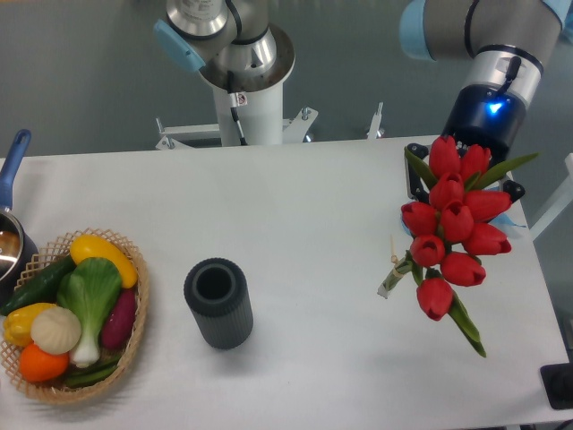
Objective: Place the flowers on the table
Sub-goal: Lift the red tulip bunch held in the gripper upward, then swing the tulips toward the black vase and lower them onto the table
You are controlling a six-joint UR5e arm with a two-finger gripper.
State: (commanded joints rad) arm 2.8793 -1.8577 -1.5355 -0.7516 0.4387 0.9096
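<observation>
The flowers (455,224), a bunch of red tulips with green leaves, hang at the right side of the white table (295,206), blooms turned toward the camera. The tied stem ends (394,273) point down-left, high above the tabletop. My gripper (462,184) is right behind the blooms, coming down from the upper right. It appears shut on the bunch. Its fingertips are hidden by the tulips, and only black gripper parts show on either side.
A dark grey ribbed vase (218,303) stands upright left of centre. A wicker basket of vegetables (134,336) sits at the front left, with a pot with a blue handle (12,157) behind it. The robot base (242,98) is at the back. A black object (560,385) is at the front right corner.
</observation>
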